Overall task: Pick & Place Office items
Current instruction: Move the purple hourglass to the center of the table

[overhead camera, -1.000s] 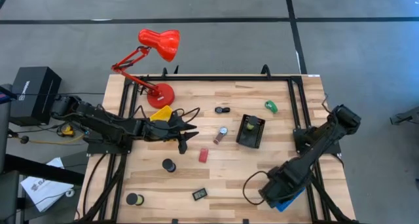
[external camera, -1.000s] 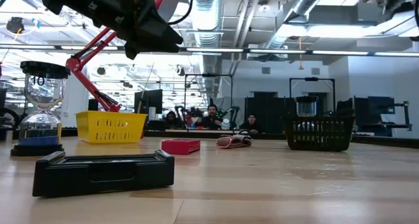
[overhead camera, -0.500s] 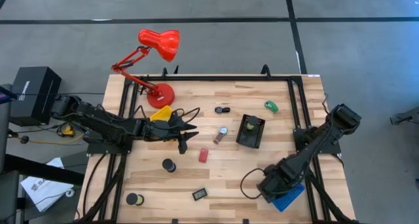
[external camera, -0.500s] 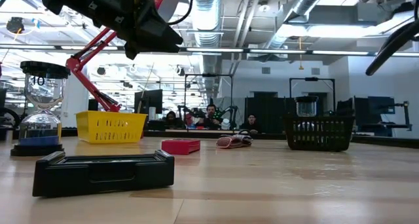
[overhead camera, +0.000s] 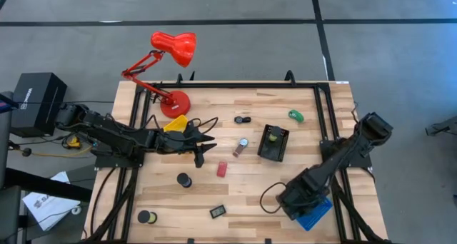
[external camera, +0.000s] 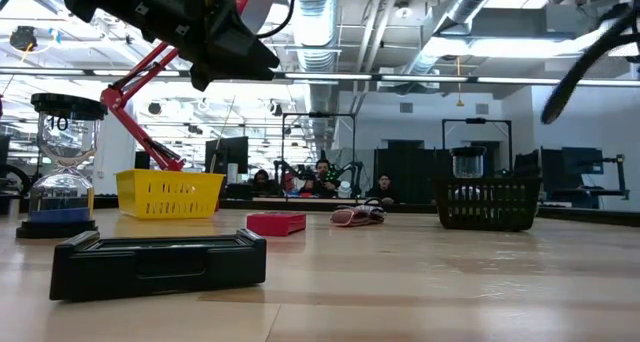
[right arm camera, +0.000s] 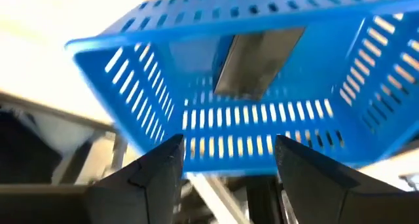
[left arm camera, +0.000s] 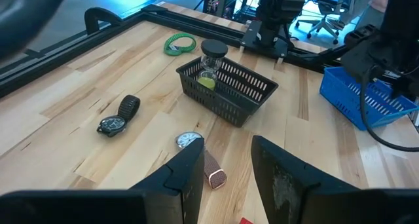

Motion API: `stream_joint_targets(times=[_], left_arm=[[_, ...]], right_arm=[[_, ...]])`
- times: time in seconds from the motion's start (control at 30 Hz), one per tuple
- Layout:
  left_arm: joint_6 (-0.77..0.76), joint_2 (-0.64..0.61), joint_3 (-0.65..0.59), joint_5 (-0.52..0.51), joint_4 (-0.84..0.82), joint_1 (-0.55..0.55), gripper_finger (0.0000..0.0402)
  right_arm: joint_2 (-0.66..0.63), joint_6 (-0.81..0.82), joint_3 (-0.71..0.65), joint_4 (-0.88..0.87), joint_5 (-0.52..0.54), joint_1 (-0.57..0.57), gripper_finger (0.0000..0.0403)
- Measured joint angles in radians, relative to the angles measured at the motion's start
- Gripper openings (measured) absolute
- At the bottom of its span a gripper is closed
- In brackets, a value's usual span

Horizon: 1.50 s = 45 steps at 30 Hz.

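The office items lie scattered on the wooden table: a red block (overhead camera: 222, 169), a black-capped hourglass (overhead camera: 185, 180), a black block (overhead camera: 218, 211), a silvery watch (overhead camera: 241, 147) and a green piece (overhead camera: 295, 116). My left gripper (overhead camera: 203, 151) hovers open and empty above the table's middle left; in its wrist view (left arm camera: 226, 178) the silvery watch (left arm camera: 196, 145) lies just ahead. My right gripper (overhead camera: 289, 199) is open and empty above the blue tray (overhead camera: 314, 217). In the right wrist view a flat grey piece (right arm camera: 255, 57) lies in the blue tray (right arm camera: 131, 86).
A black tray (overhead camera: 273, 143) holding a small bottle stands right of the middle. A yellow tray (overhead camera: 176, 123) and a red desk lamp (overhead camera: 171, 51) stand at the far left. A dark watch (overhead camera: 243, 119) and a second hourglass (overhead camera: 146, 217) lie on the table.
My right gripper has come down over the blue tray, of which more shows now. In the low view, the right arm has come into the picture at the upper right. My left arm has kept still.
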Motion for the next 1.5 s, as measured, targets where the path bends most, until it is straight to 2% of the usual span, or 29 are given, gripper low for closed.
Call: stream_joint_targets(times=[0.1, 0.2, 0.43, 0.63, 0.77, 0.87, 0.97, 1.07, 1.17, 1.33, 1.5], left_arm=[[0.0, 0.0, 0.0, 0.0, 0.0, 0.0, 0.0122], [0.0, 0.0, 0.0, 0.0, 0.0, 0.0, 0.0122], [0.0, 0.0, 0.0, 0.0, 0.0, 0.0, 0.0122], [0.0, 0.0, 0.0, 0.0, -0.001, 0.0, 0.0122], [0.0, 0.0, 0.0, 0.0, 0.0, 0.0, 0.0122], [0.0, 0.0, 0.0, 0.0, 0.0, 0.0, 0.0122], [0.0, 0.0, 0.0, 0.0, 0.003, 0.0, 0.0122], [0.0, 0.0, 0.0, 0.0, 0.003, 0.0, 0.0122], [0.0, 0.0, 0.0, 0.0, 0.002, 0.0, 0.0122], [0.0, 0.0, 0.0, 0.0, 0.002, 0.006, 0.0122], [0.0, 0.0, 0.0, 0.0, 0.006, 0.033, 0.0122]], right_arm=[[0.0, -0.108, 0.056, -0.069, -0.003, -0.041, 0.0221], [0.0, -0.219, 0.135, -0.192, 0.05, -0.075, 0.0219], [-0.003, -0.424, 0.332, -0.479, 0.32, -0.116, 0.0218], [-0.026, -0.902, 0.374, -0.293, 0.483, -0.109, 0.0208], [-0.062, -0.947, 0.374, -0.3, 0.696, -0.14, 0.0199], [-0.104, -0.984, 0.373, -0.366, 0.764, -0.165, 0.0191], [-0.16, -1.01, 0.373, -0.398, 0.899, -0.165, 0.0181], [-0.24, -1.079, 0.333, -0.362, 0.998, -0.173, 0.0168], [-0.341, -1.075, 0.252, -0.318, 1.028, -0.193, 0.0154], [-0.533, -1.015, 0.039, -0.189, 1.034, -0.247, 0.0127], [-0.687, -0.99, -0.165, -0.081, 1.102, -0.342, 0.0112]])
